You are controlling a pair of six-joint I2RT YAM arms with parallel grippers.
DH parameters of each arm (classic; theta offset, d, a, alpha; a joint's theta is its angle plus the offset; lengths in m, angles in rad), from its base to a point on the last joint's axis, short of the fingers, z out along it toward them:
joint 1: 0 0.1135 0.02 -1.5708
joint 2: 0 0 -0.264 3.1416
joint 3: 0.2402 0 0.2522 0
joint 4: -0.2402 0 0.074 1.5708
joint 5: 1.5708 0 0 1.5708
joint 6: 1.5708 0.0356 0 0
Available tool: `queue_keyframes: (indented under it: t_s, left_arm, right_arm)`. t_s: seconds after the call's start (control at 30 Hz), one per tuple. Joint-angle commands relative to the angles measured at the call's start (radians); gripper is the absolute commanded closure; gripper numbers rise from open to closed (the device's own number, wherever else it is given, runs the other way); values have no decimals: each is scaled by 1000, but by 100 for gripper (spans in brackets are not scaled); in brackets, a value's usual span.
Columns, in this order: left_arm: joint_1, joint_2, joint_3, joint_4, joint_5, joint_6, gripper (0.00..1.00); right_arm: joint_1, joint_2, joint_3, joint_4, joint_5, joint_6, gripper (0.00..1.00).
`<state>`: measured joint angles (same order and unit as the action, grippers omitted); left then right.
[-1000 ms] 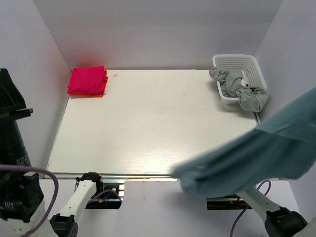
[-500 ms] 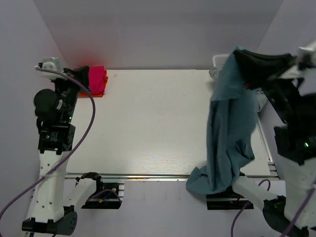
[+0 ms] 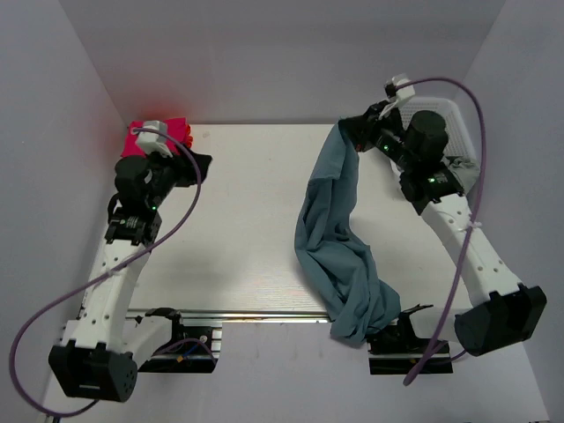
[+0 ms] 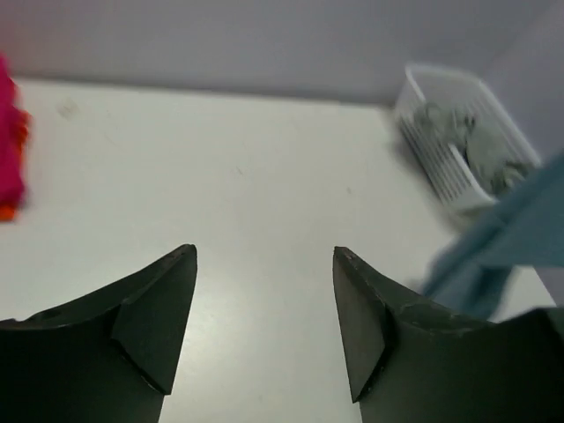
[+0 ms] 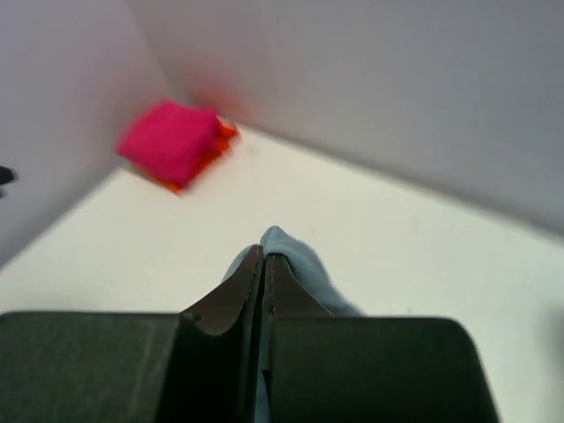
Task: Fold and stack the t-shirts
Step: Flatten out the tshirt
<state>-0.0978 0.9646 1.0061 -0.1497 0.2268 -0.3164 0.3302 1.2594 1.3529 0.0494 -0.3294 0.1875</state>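
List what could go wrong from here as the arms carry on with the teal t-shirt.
1. The right tool pinches only a small fold of the teal t-shirt, so the cloth may slip out.
2. The shirt's lower end hangs over the near edge of the table by the right arm's base and could snag there.
3. The open left tool hovers near the pink and orange stack and might nudge it.

The teal-blue t-shirt (image 3: 339, 256) is unfolded and bunched into a long rope. Its top end is pinched in the right gripper (image 5: 263, 260) at about 1 o'clock. From there it trails down across the table to 5 o'clock, spilling over the near edge. A folded pink t-shirt (image 5: 167, 141) lies on an orange one (image 5: 222, 139) at 10 o'clock. Crumpled grey fabric (image 4: 441, 119), perhaps more than one shirt, fills the basket (image 4: 445, 172) at 2 o'clock.
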Motion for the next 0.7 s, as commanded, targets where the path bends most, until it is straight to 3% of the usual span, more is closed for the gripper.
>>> queue_keyframes:
  t_s: [0.0,0.17,0.4,0.57,0.67]
  left_arm:
    - [-13,78,-86,68,257,-32,26]
    - [-152,207,-116,78,293,-29,8]
    - [-489,321,-86,-97,200,10,10]
    - [-727,434,-71,-233,165,-13,17]
    - [-838,467,-81,-234,210,-24,19]
  right_arm:
    - [-5,32,-171,90,206,29,100]
    - [-8,67,-371,69,461,72,100]
    - [-40,71,-466,-23,601,159,100]
    - [-56,26,-524,-23,633,201,100]
    - [-63,0,-546,-2,606,213,100]
